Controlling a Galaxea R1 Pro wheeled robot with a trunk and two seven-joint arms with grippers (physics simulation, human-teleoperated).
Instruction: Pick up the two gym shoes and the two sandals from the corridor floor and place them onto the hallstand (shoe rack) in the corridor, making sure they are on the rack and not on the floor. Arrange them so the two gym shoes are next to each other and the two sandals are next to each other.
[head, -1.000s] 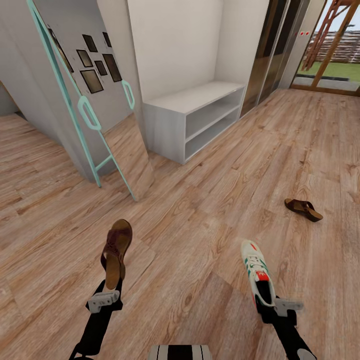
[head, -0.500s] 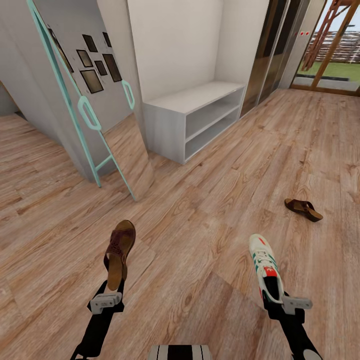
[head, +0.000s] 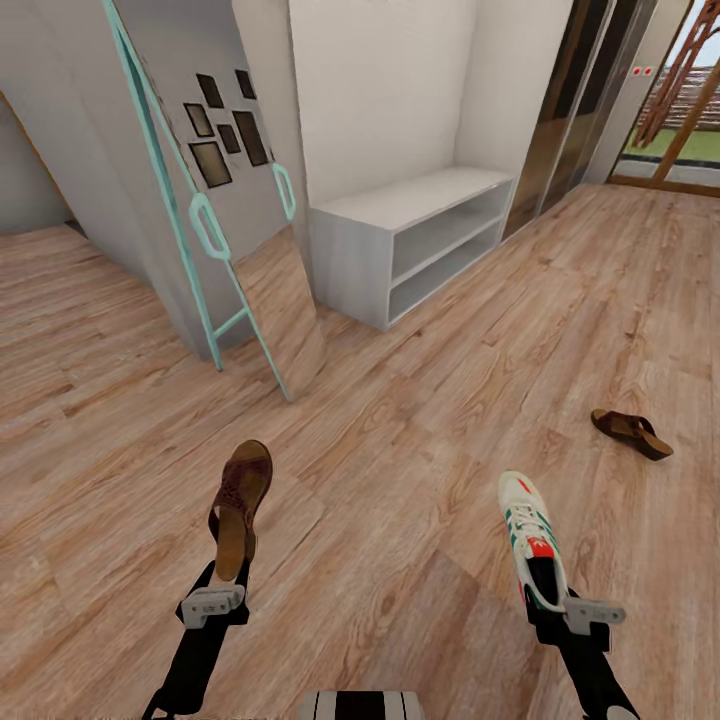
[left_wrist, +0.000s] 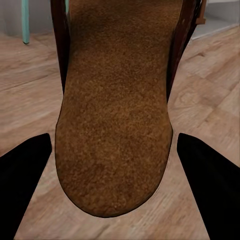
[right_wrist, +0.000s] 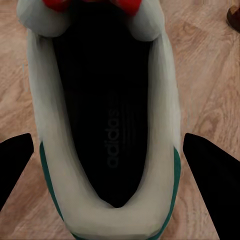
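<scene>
The view has swung a little, so the robot is turning left, with the hallstand (head: 410, 215) far ahead of both tools. The left tool (head: 212, 598) grips a sandal (head: 238, 505). The right tool (head: 570, 610) grips a gym shoe (head: 533, 545). Another sandal (head: 630, 432) waits on the corridor floor (head: 420, 420).

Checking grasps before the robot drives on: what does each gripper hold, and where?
Left gripper: dark brown leather sandal, heel end. Right gripper: white green-striped sneaker, heel end.

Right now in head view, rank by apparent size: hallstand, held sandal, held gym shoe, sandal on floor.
1. hallstand
2. held gym shoe and held sandal: look alike, unranked
3. sandal on floor: smallest, though farther from camera
</scene>
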